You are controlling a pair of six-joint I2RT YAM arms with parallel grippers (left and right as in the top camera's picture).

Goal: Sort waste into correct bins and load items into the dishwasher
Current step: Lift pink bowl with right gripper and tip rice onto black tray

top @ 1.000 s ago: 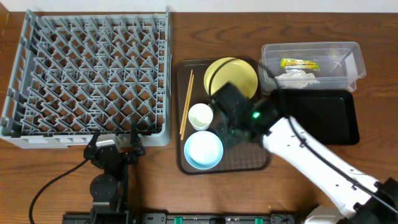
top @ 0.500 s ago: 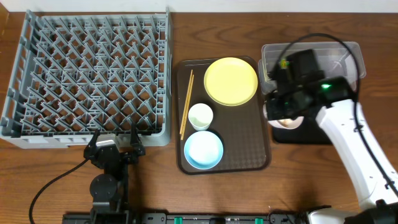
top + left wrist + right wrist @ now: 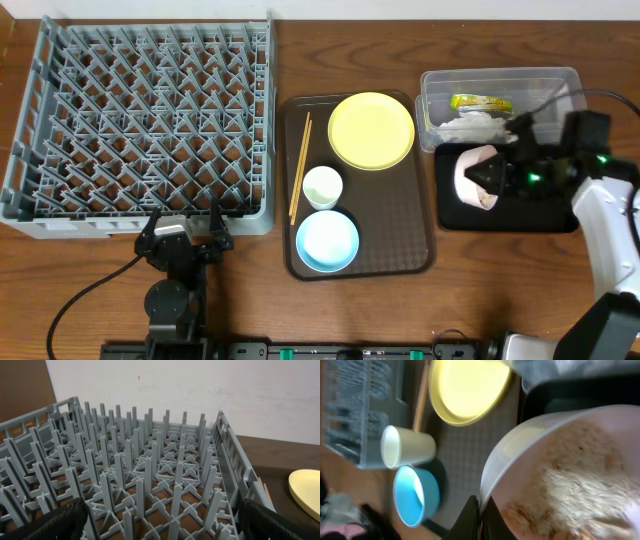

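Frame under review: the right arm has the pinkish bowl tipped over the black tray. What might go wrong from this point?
1. The right gripper pinches only the rim of the pinkish-white bowl, which is steeply tilted, so it may slip or twist.
2. The bowl hangs near the left edge of the black tray, so some food scraps might land on the table.
3. The scraps look clumped against the bowl wall and might not all fall out.
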